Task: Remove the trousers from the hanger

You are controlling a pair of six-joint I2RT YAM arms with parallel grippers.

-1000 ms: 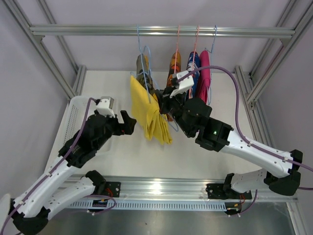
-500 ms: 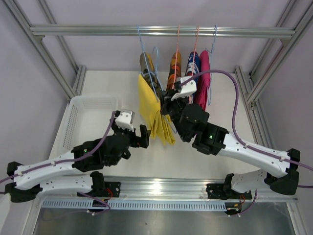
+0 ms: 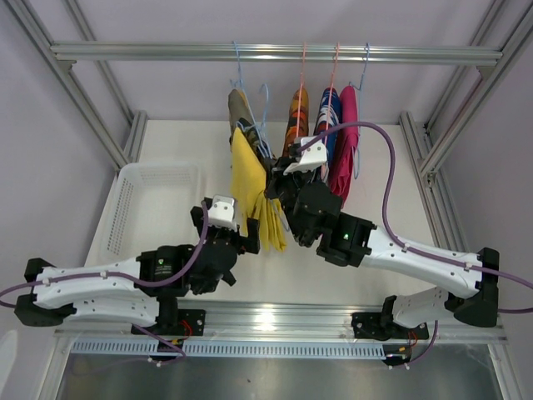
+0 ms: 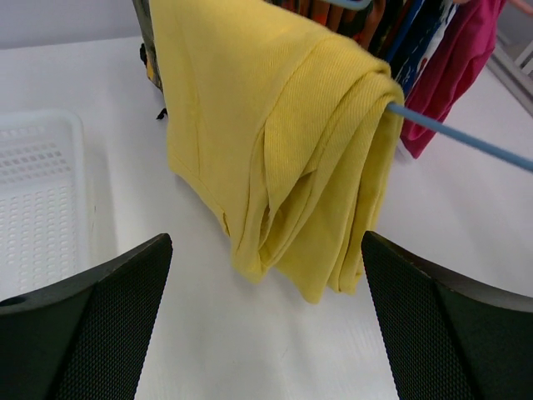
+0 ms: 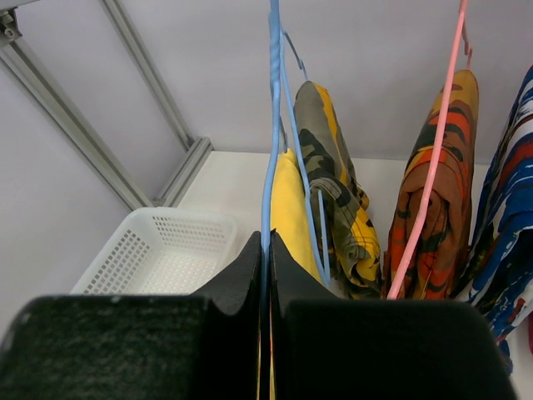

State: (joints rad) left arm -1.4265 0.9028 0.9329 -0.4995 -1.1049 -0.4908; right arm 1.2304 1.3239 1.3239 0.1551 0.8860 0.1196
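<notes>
While the right hand (image 5: 266, 243) pinches shut on the thin blue hanger (image 5: 268, 150) and the left hand (image 4: 265, 246) gapes wide facing the yellow trousers (image 4: 275, 125) — draped over that hanger's bar above the bench (image 4: 250, 358) — a hasty pull could slide the wire from that pinch.

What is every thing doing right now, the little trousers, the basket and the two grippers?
yellow trousers, folded over the blue hanger
blue hanger, pinched in the right gripper
camouflage trousers, hanging up
orange patterned trousers, hanging up
blue-red-white trousers, hanging up
magenta trousers, hanging up
white basket, nothing seen inside
left gripper, open, near the yellow trousers
right gripper, shut on the blue hanger
</notes>
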